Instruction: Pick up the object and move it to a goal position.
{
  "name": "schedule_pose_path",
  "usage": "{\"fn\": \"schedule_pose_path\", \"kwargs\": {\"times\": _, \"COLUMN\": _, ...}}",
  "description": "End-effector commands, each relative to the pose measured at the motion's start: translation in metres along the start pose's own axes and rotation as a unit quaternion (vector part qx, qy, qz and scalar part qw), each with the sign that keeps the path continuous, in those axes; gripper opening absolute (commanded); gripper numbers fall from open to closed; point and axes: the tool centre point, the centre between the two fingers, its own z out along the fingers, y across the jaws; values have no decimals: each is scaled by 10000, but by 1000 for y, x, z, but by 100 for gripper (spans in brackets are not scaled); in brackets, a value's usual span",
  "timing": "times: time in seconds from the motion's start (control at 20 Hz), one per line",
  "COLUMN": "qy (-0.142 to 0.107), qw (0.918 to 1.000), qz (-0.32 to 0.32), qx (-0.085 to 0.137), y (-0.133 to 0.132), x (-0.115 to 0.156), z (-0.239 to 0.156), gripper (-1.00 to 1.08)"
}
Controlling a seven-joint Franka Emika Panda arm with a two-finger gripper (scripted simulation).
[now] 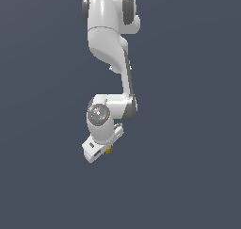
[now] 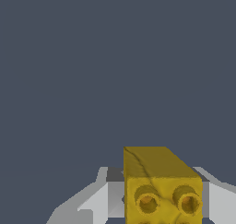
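Yellow studded brick between pale fingers, studs facing camera.

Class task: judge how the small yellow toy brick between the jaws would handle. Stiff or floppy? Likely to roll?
The brick looks stiff: straight edges, flat faces. Probably light, being far smaller than the gripper. Unlikely to roll, since it is boxy.

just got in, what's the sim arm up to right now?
The white Franka arm has its hand around the small mustard-yellow studded toy brick. The wrist view shows the brick sitting between the two pale fingers, which flank it closely on both sides. In the exterior view only a yellow sliver shows beside the hand. Whether the brick is lifted off the plain grey surface cannot be told, and no goal marker is visible.
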Motion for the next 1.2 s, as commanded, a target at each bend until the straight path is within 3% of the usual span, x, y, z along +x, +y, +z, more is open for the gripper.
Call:
{"fn": "schedule_pose_path", "kwargs": {"times": 0.0, "qy": 8, "qw": 10000, "qz": 40, "qx": -11, "y": 2, "x": 0, "z": -6, "gripper": -100}}
{"fn": "schedule_pose_path", "kwargs": {"times": 0.3, "qy": 34, "qw": 9994, "qz": 335, "qx": -51, "y": 14, "x": -3, "z": -42, "gripper": -100}}
{"fn": "schedule_pose_path", "kwargs": {"times": 0.6, "qy": 79, "qw": 9962, "qz": 859, "qx": -123, "y": 35, "x": -10, "z": -106, "gripper": -100}}
{"fn": "schedule_pose_path", "kwargs": {"times": 1.15, "qy": 169, "qw": 9782, "qz": 2049, "qx": -297, "y": 75, "x": -36, "z": -254, "gripper": -100}}
